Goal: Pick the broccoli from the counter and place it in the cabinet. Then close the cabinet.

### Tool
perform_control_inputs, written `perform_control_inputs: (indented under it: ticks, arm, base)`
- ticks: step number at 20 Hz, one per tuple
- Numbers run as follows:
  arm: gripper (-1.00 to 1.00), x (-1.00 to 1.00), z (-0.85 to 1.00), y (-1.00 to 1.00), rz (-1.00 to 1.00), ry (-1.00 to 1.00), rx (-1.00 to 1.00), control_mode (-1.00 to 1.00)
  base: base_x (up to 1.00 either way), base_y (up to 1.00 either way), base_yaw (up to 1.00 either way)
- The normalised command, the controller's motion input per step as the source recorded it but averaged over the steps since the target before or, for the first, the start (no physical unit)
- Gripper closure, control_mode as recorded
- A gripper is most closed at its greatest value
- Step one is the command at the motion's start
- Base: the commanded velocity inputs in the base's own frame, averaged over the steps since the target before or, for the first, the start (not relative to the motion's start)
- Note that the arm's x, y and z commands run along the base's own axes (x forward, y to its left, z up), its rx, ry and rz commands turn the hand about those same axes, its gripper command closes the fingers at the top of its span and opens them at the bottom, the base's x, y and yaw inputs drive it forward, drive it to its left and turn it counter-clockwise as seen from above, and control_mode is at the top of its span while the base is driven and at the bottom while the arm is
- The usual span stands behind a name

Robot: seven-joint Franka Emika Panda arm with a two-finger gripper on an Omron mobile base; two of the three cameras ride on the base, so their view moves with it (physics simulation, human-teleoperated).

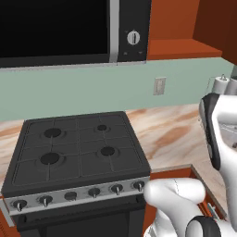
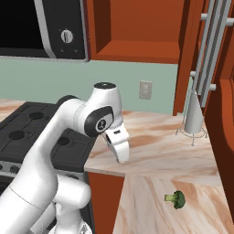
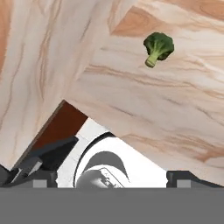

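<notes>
Gripper point(image 3: 109, 177) spread wide and empty, two dark finger tips point(image 3: 37, 175) far apart at the bottom of the hand view, looking down on the counter point(image 3: 175, 113) from above, well clear of its surface. Broccoli point(image 3: 158, 47) lying on its side on that counter, dark-green head away from the tips, paler stalk pointing back toward them, well apart from both tips and touching nothing else. Seen from the right base view, same broccoli point(image 2: 175, 199) out on the near leg of the counter point(image 2: 151, 146), on the side away from the stove point(image 2: 32, 132), with the arm's white wrist hanging over the counter's inner corner, next to the stove. Paper-towel holder point(image 2: 194, 114) standing upright at the back of the counter, near the wall, well beyond the broccoli. Cabinet point(image 2: 137, 32) mounted on the wall above the counter, open, its flat shelf floor bare, dark brown-red door point(image 2: 185, 59) swung out edge-on beside the paper-towel holder. Wall outlet point(image 2: 145, 89) just below the cabinet floor. Microwave point(image 2: 41, 27) beside the cabinet, over the stove.
</notes>
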Motion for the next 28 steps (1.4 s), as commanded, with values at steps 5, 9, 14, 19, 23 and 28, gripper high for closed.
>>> perform_control_inputs:
  ticks: [5,9,14,19,23,28]
  arm:
    - [-1.00,-0.16,-0.38,-0.72,-0.47,0.07,0.02,-1.00]
    - [-1.00,-0.08,-0.46,-0.57,-0.29,-0.10,0.00,-1.00]
    - [-1.00,0.00,-0.51,-0.47,-0.24,-0.15,0.00,-1.00]
    - [-1.00,0.06,-0.56,-0.39,-0.12,-0.15,-0.02,-1.00]
    - [-1.00,0.36,-0.51,-0.24,-0.05,-0.01,-0.10,-1.00]
    - [-1.00,0.38,-0.36,-0.32,-0.01,0.01,-0.07,-1.00]
  base:
    - [0.00,0.00,0.00]
    - [0.00,0.00,0.00]
    - [0.00,0.00,0.00]
    - [0.00,0.00,0.00]
    - [0.00,0.00,0.00]
    - [0.00,0.00,0.00]
